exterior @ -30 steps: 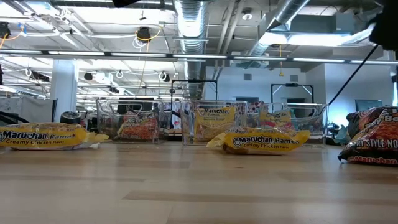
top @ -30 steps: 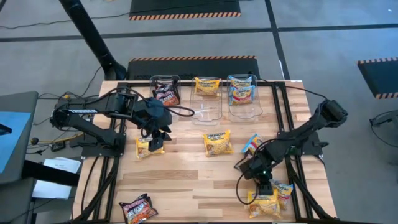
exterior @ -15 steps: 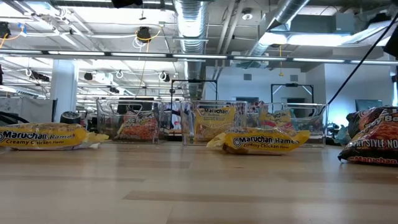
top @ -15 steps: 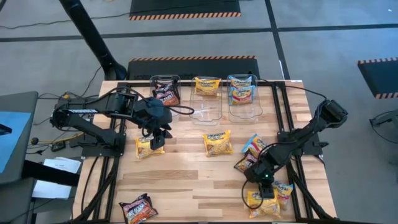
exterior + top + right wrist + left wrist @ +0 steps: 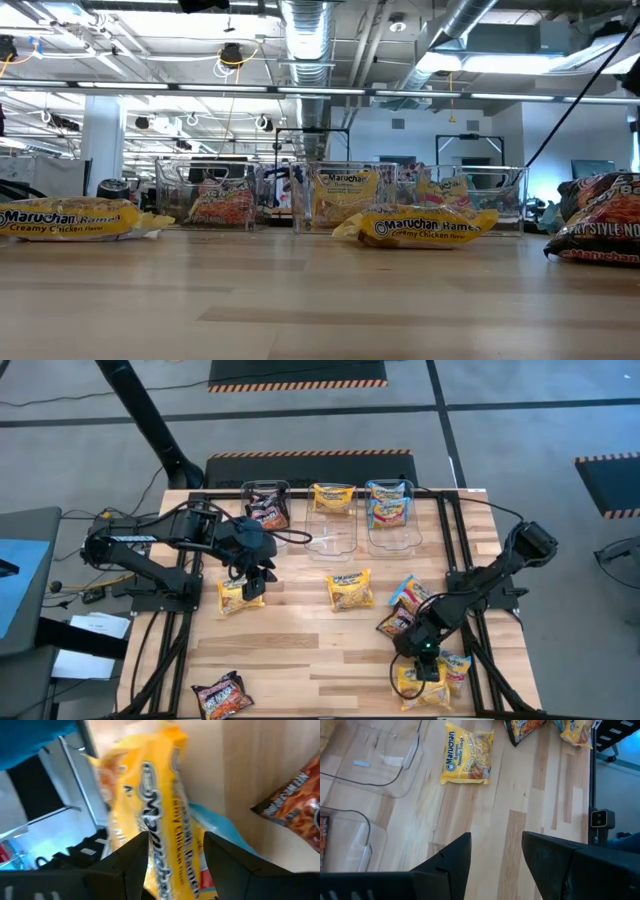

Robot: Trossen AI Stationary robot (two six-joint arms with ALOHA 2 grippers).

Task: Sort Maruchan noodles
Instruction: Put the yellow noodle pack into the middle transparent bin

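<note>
Three clear tubs stand in a row at the far edge of the table (image 5: 300, 650), and I take the middle tub (image 5: 332, 532) as the landmark. It holds one yellow packet (image 5: 333, 497) at its far end. The tub to its left (image 5: 266, 506) holds a dark packet (image 5: 267, 514). The tub to its right (image 5: 390, 520) holds a blue and pink packet (image 5: 388, 506).

Just in front of the middle tub, a yellow packet (image 5: 350, 589) lies flat on the wood. To the front left of the tub is the left gripper (image 5: 254, 582), above another yellow packet (image 5: 240, 596). Its fingers (image 5: 451, 862) stand apart with only bare wood between them, and it holds nothing.

To the front right of the middle tub lie a blue packet (image 5: 408, 592) and a dark packet (image 5: 395, 623), close together. Further to the front right, near the table corner, the right gripper (image 5: 424, 665) is low over a yellow packet (image 5: 424, 688), which lies partly on a blue and pink packet (image 5: 455, 667). In the right wrist view the fingers (image 5: 131, 857) stand apart, one on each side of this yellow packet (image 5: 150, 825). I cannot tell if they press it.

Far to the front left of the middle tub, at the near table edge, lies one more dark packet (image 5: 222, 695).
</note>
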